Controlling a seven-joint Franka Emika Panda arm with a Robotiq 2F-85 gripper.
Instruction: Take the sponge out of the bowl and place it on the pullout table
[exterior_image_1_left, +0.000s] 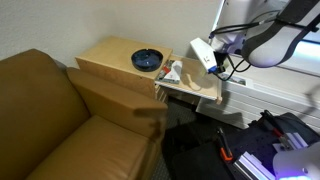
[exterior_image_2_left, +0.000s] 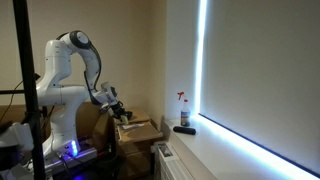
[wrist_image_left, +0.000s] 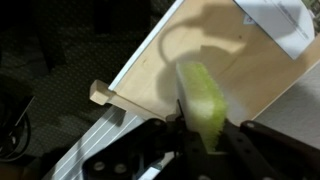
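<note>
Over the light-wood pullout surface (wrist_image_left: 225, 60), the tool (wrist_image_left: 203, 132) is clenching the yellow-green sponge (wrist_image_left: 203, 95) between its dark fingers; the wrist view is showing this. An exterior view is showing the dark bowl (exterior_image_1_left: 147, 66) sitting well apart on the thicker boxy surface (exterior_image_1_left: 108, 55), and white-and-red packets (exterior_image_1_left: 173, 72) lying on the pullout surface.

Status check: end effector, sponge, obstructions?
End effector shut on yellow-green rectangular sponge. Sponge above light-wood pullout board, out of dark round bowl. White-and-red packet on board.
</note>
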